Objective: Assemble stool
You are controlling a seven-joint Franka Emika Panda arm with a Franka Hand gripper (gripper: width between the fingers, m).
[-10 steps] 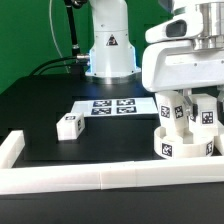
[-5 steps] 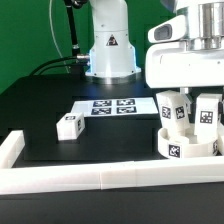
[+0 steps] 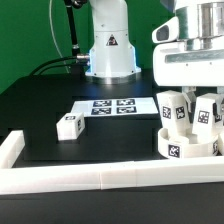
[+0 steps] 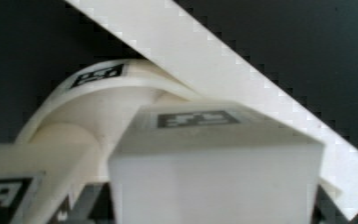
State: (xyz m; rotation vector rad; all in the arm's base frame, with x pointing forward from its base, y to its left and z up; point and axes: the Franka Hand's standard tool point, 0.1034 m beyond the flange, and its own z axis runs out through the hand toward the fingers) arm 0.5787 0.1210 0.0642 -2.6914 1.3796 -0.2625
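The round white seat (image 3: 183,149) lies at the exterior view's right, next to the front rail. Two white tagged legs stand upright on it, one to the left (image 3: 172,107) and one to the right (image 3: 206,113). My gripper (image 3: 191,93) hangs right above them, and its fingers show on either side of the right leg. In the wrist view my gripper (image 4: 197,205) is shut on a leg (image 4: 211,165) that fills the gap between the dark fingers. The seat rim (image 4: 78,105) shows beside it. A third leg (image 3: 68,126) lies loose at the exterior view's left.
The marker board (image 3: 112,106) lies flat mid-table in front of the robot base (image 3: 108,52). The long white border rail (image 3: 100,178) runs along the front and turns up at the left corner. It crosses the wrist view (image 4: 220,60) diagonally.
My gripper body has turned in place. The seat with its legs has edged to the exterior view's right. The loose leg has not moved.
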